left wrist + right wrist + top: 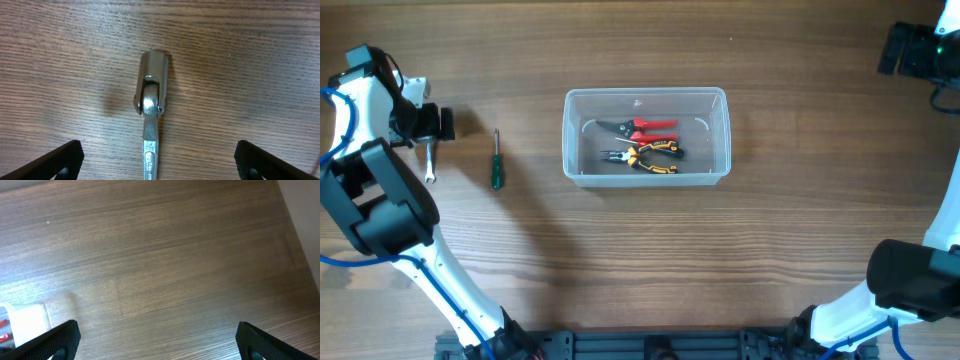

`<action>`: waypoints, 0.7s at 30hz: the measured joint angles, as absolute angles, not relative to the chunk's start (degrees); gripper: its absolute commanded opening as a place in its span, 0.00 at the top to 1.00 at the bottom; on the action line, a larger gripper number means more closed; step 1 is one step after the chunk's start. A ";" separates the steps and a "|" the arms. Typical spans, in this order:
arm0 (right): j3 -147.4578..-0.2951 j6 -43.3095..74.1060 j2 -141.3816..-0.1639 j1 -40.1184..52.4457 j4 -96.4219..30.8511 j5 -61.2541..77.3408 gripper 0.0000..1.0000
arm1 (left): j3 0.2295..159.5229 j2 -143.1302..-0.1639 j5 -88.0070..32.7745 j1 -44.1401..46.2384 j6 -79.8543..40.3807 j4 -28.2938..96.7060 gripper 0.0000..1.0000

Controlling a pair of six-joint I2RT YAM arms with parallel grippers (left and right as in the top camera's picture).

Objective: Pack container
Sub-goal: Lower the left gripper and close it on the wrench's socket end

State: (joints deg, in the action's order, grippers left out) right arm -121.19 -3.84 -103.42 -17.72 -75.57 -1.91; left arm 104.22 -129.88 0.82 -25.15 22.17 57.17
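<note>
Overhead view: the clear container (646, 136) sits at the middle of the wooden table (640, 260), already holding red-handled snips (642, 127) and orange-and-black pliers (642, 156). A green screwdriver (496, 160) lies well to its left, and farther left a steel wrench (428, 162) lies under the left arm. In the left wrist view, the left gripper (159, 147) hangs over that wrench with its jaws spread wide and holding nothing. The right gripper (157, 330) is equally wide and empty, over bare wood well to the container's right. The wrench is thin and lies flat, so closing fingers may scrape the table or pinch only an edge and let it slip. Its hinged socket head could swing once lifted and shift the grip. A low carry could nudge the round screwdriver into rolling, or clip the container's rim.
</note>
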 measured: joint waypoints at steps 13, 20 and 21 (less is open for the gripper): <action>-121.19 -3.86 -103.42 -17.72 -75.59 -1.91 0.00 | 104.36 -132.77 0.62 -25.19 22.13 57.30 0.00; -121.19 -3.84 -103.42 -17.72 -75.57 -1.93 0.00 | 104.36 -132.77 0.60 -25.19 22.13 56.93 0.00; -121.19 -3.86 -103.42 -17.72 -75.57 -1.93 0.00 | 104.36 -132.77 0.58 -25.19 22.13 56.93 0.00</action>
State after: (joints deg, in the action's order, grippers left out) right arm -121.19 -3.86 -103.42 -17.72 -75.57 -1.93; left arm 104.36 -132.77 0.58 -25.19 22.13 56.93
